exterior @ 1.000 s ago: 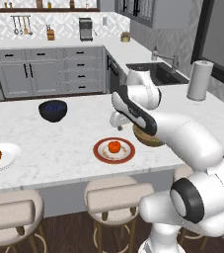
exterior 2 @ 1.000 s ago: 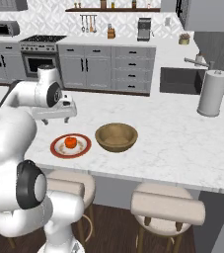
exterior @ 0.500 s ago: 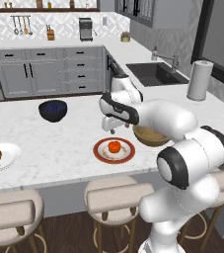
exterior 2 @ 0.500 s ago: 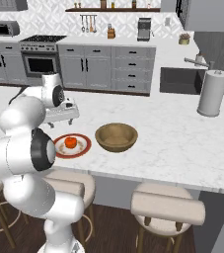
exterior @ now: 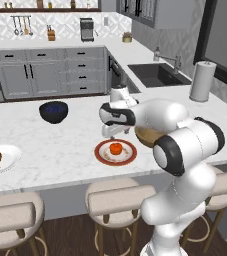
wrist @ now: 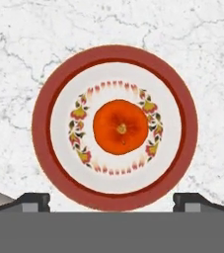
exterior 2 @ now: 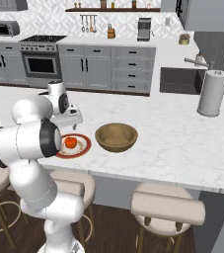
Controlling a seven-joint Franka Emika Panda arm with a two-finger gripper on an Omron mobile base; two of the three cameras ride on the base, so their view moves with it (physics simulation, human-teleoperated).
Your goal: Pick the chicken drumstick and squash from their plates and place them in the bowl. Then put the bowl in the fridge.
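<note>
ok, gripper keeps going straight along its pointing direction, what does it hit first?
Most likely the squash, centred on the red-rimmed plate right ahead of the gripper. The fingers are spread wider than the squash, so they would probably straddle it. The remaining gap is unclear.

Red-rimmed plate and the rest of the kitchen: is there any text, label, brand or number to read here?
None readable.
The red-rimmed round plate bears only a painted ring of flowers around the round orange squash, no letters.
The dark coffee machine and microwave on the back counter are too small to show any marking.
</note>
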